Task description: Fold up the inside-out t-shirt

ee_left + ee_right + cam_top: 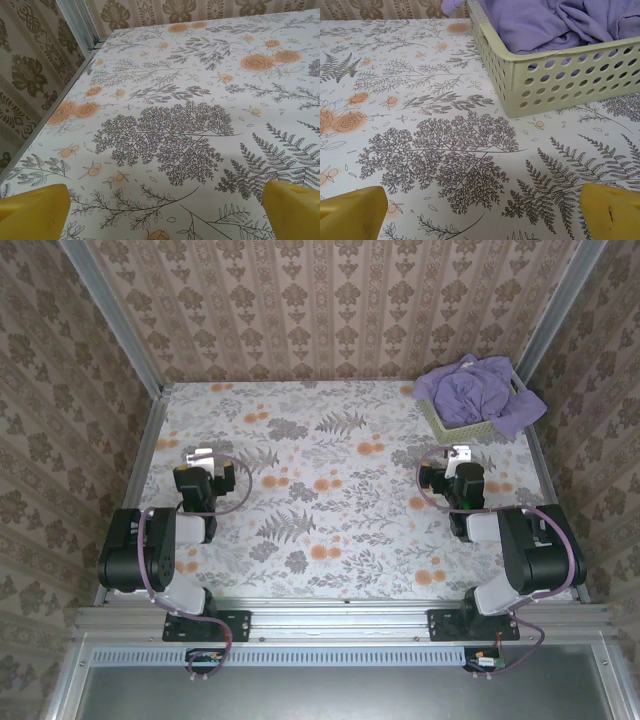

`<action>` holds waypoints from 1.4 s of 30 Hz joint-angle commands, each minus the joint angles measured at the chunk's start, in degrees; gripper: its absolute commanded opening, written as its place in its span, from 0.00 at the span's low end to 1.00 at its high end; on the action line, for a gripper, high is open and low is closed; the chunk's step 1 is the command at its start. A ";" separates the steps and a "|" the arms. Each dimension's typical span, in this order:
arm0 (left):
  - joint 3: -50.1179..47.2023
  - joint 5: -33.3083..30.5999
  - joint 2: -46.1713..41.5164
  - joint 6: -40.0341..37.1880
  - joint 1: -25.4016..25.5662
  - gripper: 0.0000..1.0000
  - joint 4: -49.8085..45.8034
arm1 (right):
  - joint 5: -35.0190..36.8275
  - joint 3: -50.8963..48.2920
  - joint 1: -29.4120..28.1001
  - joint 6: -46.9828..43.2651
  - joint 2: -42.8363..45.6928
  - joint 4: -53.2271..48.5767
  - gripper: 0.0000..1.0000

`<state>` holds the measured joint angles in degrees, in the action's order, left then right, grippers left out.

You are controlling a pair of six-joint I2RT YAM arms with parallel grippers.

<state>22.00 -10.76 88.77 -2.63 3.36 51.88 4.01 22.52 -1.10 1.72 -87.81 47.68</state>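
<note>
Count: one lavender t-shirt (478,390), one pale green basket (452,427), two arms. The t-shirt sits bunched in the basket at the far right corner of the table (330,530), spilling over the right rim. The right gripper (482,212) is spread wide and empty, near the basket's front wall, shirt just beyond. The left gripper (162,212) is equally wide and empty, well apart from the shirt.

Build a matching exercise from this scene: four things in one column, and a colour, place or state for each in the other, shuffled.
1. t-shirt
2. basket
3. left gripper
4. right gripper

A. pale green, perforated
B. open, close to the basket
C. lavender, heaped in the basket
D. open, far from the basket

Pairs: 1-C, 2-A, 3-D, 4-B.
</note>
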 commanded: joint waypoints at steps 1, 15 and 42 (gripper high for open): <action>-0.29 -0.69 -0.25 0.08 0.24 1.00 1.05 | -1.20 0.95 0.20 0.03 0.00 1.26 1.00; -0.29 -0.72 -0.22 0.10 0.20 1.00 0.94 | -1.21 0.99 0.22 0.04 0.03 1.27 1.00; -4.91 2.83 -9.09 -2.49 1.38 1.00 1.54 | -1.42 -1.40 -1.81 -2.87 3.20 2.74 1.00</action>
<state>19.00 -7.40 85.08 -3.68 3.64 52.07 3.84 22.33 -1.89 0.99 -87.31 47.70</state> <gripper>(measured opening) 0.998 0.999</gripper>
